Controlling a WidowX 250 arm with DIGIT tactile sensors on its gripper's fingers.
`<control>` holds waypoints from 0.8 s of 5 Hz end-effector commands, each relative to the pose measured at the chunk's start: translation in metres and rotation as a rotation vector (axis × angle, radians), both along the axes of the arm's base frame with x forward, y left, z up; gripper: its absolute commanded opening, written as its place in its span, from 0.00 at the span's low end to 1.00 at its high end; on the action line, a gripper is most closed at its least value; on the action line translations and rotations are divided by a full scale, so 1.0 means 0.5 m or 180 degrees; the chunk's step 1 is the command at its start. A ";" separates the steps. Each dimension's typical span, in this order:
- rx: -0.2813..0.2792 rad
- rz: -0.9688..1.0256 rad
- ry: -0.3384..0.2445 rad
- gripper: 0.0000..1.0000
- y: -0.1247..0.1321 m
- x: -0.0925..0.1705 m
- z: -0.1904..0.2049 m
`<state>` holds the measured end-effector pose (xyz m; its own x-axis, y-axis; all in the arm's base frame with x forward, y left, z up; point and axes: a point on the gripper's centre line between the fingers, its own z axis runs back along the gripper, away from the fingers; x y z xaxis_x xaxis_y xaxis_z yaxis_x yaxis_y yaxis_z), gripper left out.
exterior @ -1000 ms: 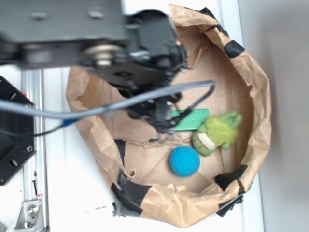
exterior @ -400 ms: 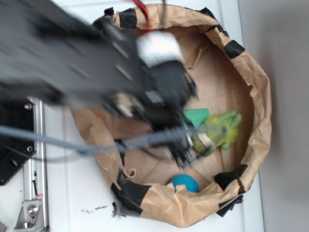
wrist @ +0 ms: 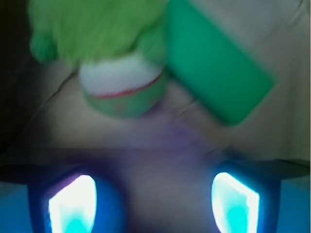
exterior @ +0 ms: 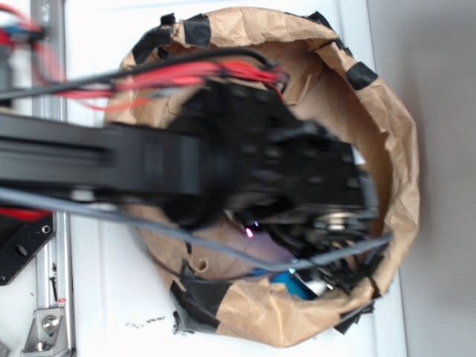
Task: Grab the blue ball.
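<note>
The blue ball [exterior: 284,281] is seen only as a small teal patch in the exterior view, just beneath the end effector [exterior: 327,279] and close against the near wall of the brown paper enclosure [exterior: 387,111], most of it being covered by the black arm [exterior: 149,167]. In the wrist view, the end effector's two fingers [wrist: 73,204] are shown spread apart at the bottom edge, with bare brown floor between them and nothing gripped; blue is visible along the bottom corners beside the fingers, though it cannot be told whether that is the ball. Ahead of the fingers, the green plush toy [wrist: 112,53] is seen, and the flat green block [wrist: 214,68] lies just beside it, to its right. Red wires [exterior: 171,78] are carried along the arm.
</note>
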<state>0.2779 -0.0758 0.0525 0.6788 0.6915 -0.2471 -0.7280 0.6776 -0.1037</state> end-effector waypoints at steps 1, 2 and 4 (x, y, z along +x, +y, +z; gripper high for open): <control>-0.0789 0.0305 -0.0038 1.00 -0.072 -0.031 0.065; -0.0904 0.0373 -0.0114 1.00 -0.094 -0.039 0.041; -0.1113 0.0545 -0.0090 0.00 -0.105 -0.040 -0.002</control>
<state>0.2690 -0.1152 0.0295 0.5453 0.6867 -0.4808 -0.8382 0.4401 -0.3221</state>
